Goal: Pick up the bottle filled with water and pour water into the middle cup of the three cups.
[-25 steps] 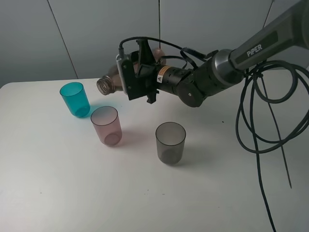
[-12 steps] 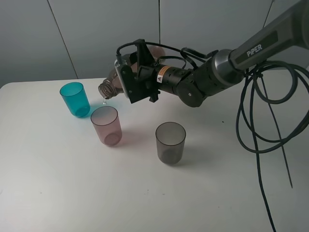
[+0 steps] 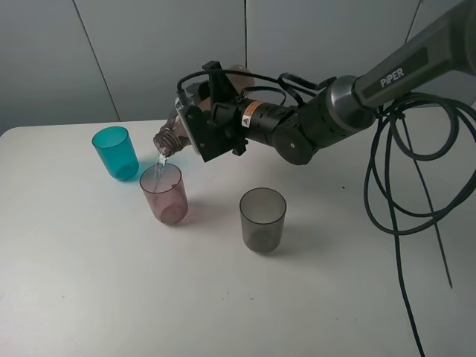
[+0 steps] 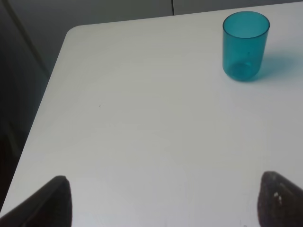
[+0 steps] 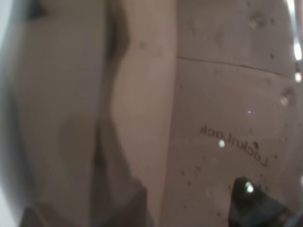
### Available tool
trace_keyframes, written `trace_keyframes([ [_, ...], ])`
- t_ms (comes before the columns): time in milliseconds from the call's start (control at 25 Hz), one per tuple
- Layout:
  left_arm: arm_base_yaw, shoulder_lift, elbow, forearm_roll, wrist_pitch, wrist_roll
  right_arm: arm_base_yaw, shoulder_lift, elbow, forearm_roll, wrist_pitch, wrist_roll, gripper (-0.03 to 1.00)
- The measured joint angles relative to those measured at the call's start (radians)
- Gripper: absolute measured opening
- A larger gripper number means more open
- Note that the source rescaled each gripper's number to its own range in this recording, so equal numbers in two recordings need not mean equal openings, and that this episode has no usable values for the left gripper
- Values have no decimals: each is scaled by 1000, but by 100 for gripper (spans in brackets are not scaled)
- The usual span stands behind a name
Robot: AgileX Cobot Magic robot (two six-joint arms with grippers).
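In the exterior high view my right gripper (image 3: 202, 125) is shut on the brownish-pink bottle (image 3: 169, 137). The bottle is tipped with its open neck pointing down-left, just above the pink middle cup (image 3: 165, 195). A thin stream of water (image 3: 161, 159) falls from the neck into that cup. The teal cup (image 3: 116, 152) stands to its left and the smoky grey cup (image 3: 262, 219) to its right. The right wrist view is filled by the bottle's tinted wall (image 5: 142, 94). My left gripper (image 4: 168, 203) is open over bare table, with the teal cup (image 4: 245, 45) ahead of it.
Black cables (image 3: 398, 186) hang from the right arm over the table's right side. The white table (image 3: 111, 282) ends in a rounded corner at the far left (image 4: 75, 30). Grey wall panels stand behind the table.
The right gripper has tipped the bottle further, lowering its neck toward the pink cup. Water now streams into that cup. The cups have not moved.
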Motion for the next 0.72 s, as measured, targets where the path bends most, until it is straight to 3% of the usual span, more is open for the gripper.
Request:
trace_keyframes([
  [720,0,0,0,0,0,0,0,0,-2,27,-9,-102,1],
])
